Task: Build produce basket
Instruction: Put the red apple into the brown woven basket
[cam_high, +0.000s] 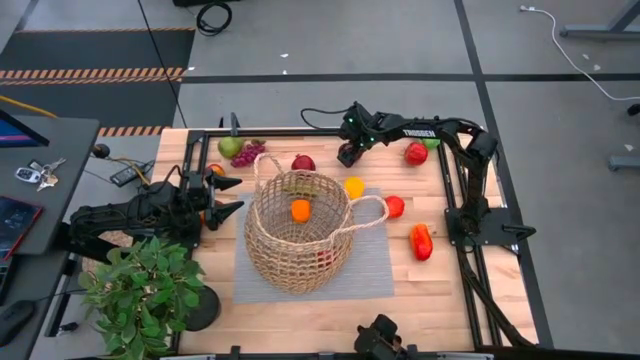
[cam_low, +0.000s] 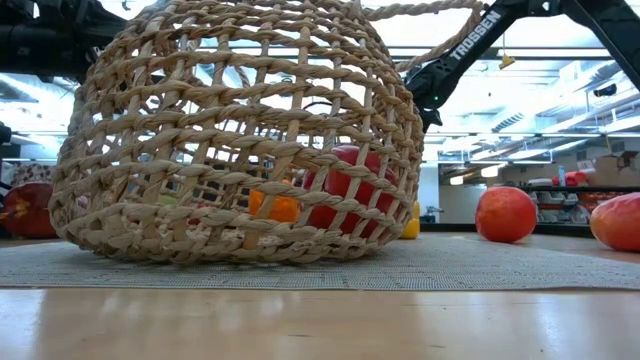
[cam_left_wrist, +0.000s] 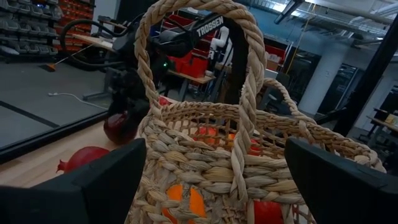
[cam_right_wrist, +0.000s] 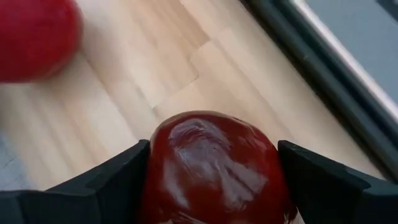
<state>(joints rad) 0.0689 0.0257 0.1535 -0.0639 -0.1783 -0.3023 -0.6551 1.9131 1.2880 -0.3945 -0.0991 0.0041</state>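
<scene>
**Dark red fruit between right fingers, behind the basket**

Right gripper low at the worktop just behind the basket. Dark red fruit sits between its fingers, both touching its sides; firm grip unconfirmed. Left gripper beside the basket, fingers spread wide, pointing at its handle but short of it. Orange piece lies inside the basket.

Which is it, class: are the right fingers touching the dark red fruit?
Yes. In the right wrist view the fingers flank the dark red fruit closely, touching its sides.
</scene>
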